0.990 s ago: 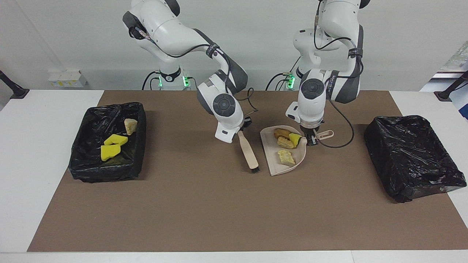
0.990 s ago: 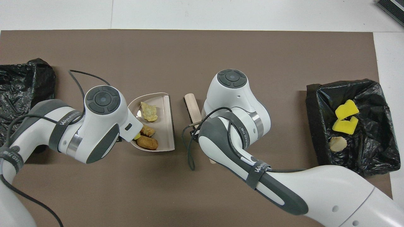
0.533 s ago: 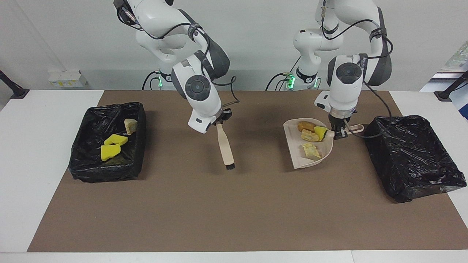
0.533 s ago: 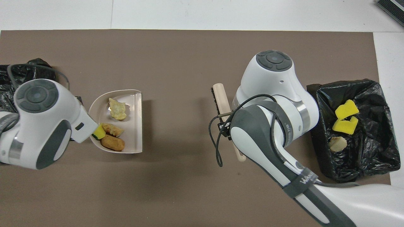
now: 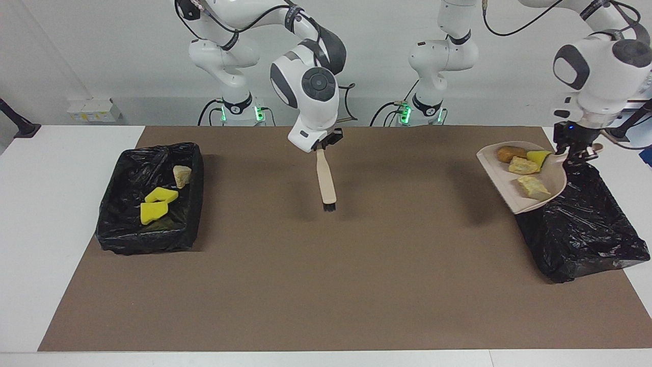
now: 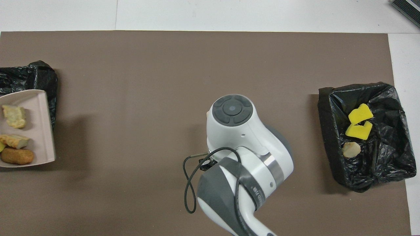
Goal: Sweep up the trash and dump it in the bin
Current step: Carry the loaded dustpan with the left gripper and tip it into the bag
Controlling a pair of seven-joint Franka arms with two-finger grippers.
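The left gripper, clamped on the dustpan handle, holds it over the bin; its mouth points toward eight o'clock in the facing view. Four scraps, brown, pale and yellow-green, lie inside. The right gripper grips the brush, bristles down, over the mat.

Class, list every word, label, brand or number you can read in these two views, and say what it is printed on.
No text reads clearly.
Strap on the right arm: pale lettering, too small to read.

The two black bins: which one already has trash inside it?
The bin at the right arm's end; three scraps lie in it. The other bin shows none.
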